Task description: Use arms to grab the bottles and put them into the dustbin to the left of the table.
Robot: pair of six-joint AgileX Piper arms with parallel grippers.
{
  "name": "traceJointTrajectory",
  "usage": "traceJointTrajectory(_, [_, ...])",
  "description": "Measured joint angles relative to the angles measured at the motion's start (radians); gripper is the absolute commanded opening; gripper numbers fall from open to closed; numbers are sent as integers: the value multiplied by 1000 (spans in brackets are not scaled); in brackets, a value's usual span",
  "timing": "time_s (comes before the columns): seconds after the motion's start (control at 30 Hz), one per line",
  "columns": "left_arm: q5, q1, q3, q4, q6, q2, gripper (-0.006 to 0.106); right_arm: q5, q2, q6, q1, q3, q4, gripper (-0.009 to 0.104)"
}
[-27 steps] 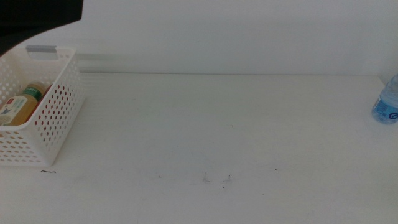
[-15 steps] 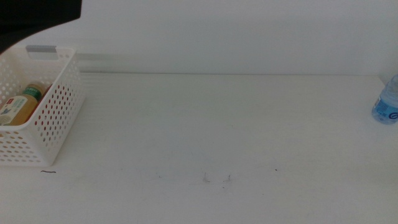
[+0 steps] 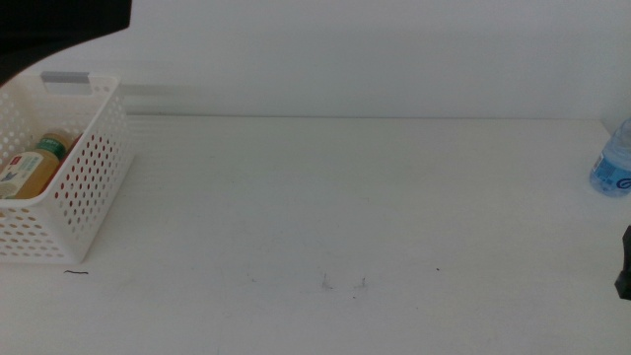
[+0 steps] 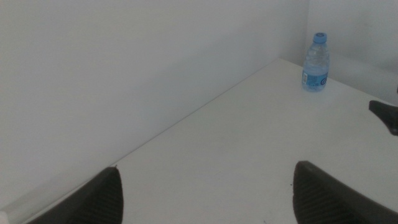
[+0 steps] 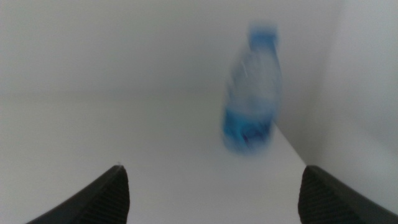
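The water bottle point(image 3: 612, 163) is observed upright on the desk point(image 3: 335, 197) at its far right corner, cap uppermost, its long axis vertical. It is the only bottle left outside the dustbin point(image 3: 84, 182); a yellow tea bottle point(image 3: 32, 168) is seen lying inside that basket, at the opposite end of the desk.

The right tool point(image 5: 211, 193) is found pointed at the water bottle, which lies straight ahead of it and a little toward one jaw, near but not yet between the jaws. The jaws are spread wide and nothing is held. The right wrist picture is blurred, which is consistent with the arm being in motion. In the middle view only a dark edge of this tool point(image 3: 624, 264) is visible at the right border, nearer the camera than the bottle.

The left tool point(image 4: 205, 193) is likewise spread wide and empty, with the water bottle well apart from it across the desk. The right arm is judged the nearer by far, so a forward approach with the jaws closing on the bottle's sides is considered the likely next step.

Compared with the earlier middle views, the dark edge of the right tool is newly present at the right border; bottle and dustbin are unchanged in place.
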Motion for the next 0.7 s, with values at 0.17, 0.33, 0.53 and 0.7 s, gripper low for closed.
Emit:
traceJointTrajectory(0.17, [-5,0,0,0,0,0,93,-13,215,0,0,-101,76,92])
traceJointTrajectory(0.33, [-15,0,0,0,0,0,93,-14,345,2,0,-217,103,92])
traceJointTrajectory(0.53, [-15,0,0,0,0,0,93,-19,452,2,-13,-363,136,92])
traceJointTrajectory(0.7, [-15,0,0,0,0,0,93,-26,526,-18,-45,-456,172,92])
